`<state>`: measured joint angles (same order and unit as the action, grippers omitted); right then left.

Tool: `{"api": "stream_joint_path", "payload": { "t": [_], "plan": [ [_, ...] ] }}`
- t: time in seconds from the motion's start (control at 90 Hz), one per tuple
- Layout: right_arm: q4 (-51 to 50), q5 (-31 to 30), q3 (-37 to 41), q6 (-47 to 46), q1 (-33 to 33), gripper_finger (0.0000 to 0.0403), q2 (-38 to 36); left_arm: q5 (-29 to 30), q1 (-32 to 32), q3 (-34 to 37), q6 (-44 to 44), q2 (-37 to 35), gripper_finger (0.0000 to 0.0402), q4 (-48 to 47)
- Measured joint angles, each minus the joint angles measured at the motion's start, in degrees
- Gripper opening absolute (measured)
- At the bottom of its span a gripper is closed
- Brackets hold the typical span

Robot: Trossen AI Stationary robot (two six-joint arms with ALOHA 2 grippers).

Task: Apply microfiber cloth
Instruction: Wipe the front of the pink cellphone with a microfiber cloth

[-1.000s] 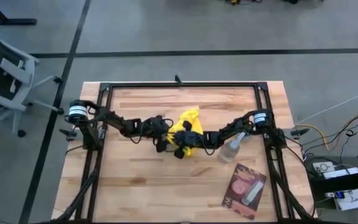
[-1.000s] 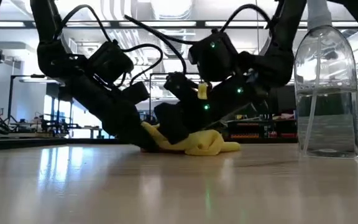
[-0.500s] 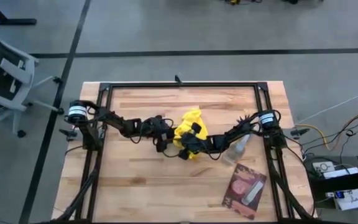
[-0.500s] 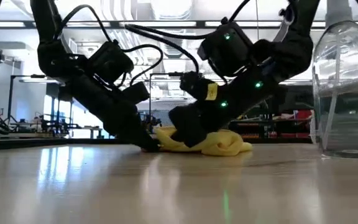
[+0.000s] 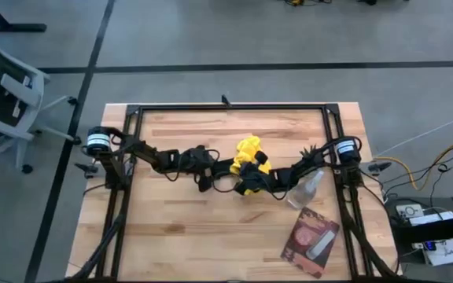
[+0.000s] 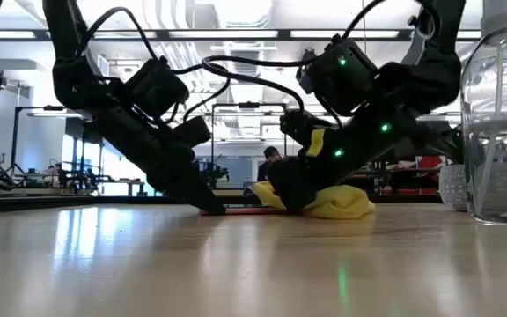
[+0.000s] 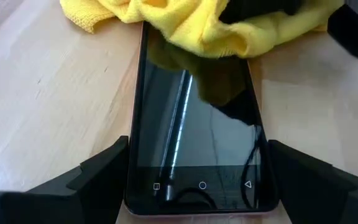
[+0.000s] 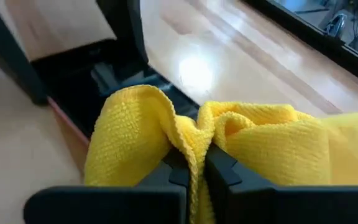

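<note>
**Wiping a phone screen with a pinched cloth: where it could slip**

Standing by the table, I see the right gripper clenched on a fold of the bright yellow wrinkled microfiber cloth, with the bunched fabric resting on the far end of a flat black-screened smartphone with a pinkish rim near the middle of the butcher-block wooden table. The left gripper stands spread wide, one finger on each side of the phone's near end, steadying it; the fingers touch its edges.

My worry is the thin pinch. If the right arm drags hard, the fold could pull free of the claw, or the cloth could bunch up and skate over the glass without cleaning it. Even with the left claw snug around it, a firm sideways stroke might also slide the phone. The right arm lies close to the clear plastic spray bottle, and a wide sweep could knock it over.

Counted: one cloth, one phone, one spray bottle, one pink-and-dark flat packet, two arms.
</note>
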<state>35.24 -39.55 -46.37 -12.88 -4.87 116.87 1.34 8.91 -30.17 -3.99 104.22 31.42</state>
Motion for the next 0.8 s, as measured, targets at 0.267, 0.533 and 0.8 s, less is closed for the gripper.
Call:
{"api": "stream_joint_path", "payload": {
  "t": [0.267,0.533,0.8],
  "plan": [
    [10.5,2.4,-5.8,0.0,0.4,0.0,7.7,0.2,0.0,-0.1,-0.1,-0.7,0.0324,-2.0],
    [9.5,5.2,-14.7,3.5,1.0,0.0,12.0,0.8,0.0,-0.2,-0.1,-4.0,0.0323,-9.1],
    [9.4,3.1,-12.1,-3.7,5.4,0.0,11.8,1.2,0.3,1.8,-0.7,-7.5,0.0323,-11.9]
  ]
}}
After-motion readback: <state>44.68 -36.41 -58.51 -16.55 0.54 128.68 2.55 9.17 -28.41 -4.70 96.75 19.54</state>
